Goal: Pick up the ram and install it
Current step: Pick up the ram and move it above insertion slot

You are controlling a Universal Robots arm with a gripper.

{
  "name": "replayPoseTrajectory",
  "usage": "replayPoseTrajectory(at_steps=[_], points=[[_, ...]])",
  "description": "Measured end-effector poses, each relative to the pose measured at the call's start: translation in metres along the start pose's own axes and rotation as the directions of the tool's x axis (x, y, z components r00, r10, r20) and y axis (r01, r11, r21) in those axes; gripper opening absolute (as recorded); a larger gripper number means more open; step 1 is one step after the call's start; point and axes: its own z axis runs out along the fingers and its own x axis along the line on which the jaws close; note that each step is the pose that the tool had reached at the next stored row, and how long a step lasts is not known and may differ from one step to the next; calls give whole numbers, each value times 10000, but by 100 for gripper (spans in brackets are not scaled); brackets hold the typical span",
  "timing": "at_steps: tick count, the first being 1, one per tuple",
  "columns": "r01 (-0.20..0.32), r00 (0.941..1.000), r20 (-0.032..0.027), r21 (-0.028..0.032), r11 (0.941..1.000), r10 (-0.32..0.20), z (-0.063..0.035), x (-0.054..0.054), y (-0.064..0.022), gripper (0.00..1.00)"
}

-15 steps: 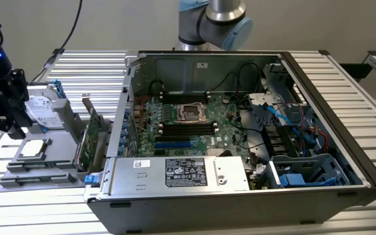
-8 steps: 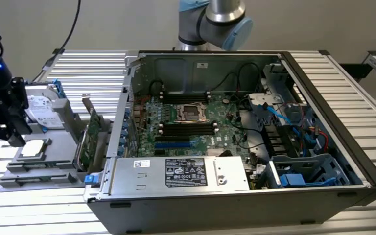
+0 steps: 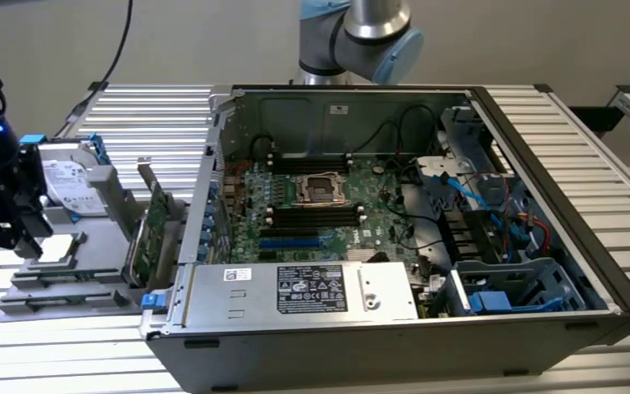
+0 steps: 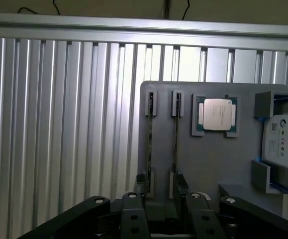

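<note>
Wrist view first, working across: the ribbed aluminium table runs off to one side of the jaws, there simply to carry the rig. Then comes the grey parts holder. The gripper hangs over its near end with the jaws apart and nothing between them. Straight ahead of the jaws run two narrow slots, each with a thin strip standing on edge, which I take for memory sticks. The ram is parked that way, I'd say, so its long top edge is offered to a pinch from above. Both strips lie roughly within the gap of the jaws, so I cannot tell which one they are lined up on. Further off to the side of the jaws, a processor sits flat in its own pocket and a hard drive is cradled at the holder's edge. In the exterior view the gripper is at the far left, and an upright expansion card stands beyond the jaws towards the exterior view's right. Well away on that side, the open computer case lies on its side, so the motherboard and its dark memory slots face up. To my eye the ram is not yet lifted.
</note>
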Motion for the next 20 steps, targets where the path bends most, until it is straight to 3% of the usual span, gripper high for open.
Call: replayPoseTrajectory(at_steps=[20], points=[[203, 9998, 40, 12, 9998, -203, 373, 111, 34, 36]])
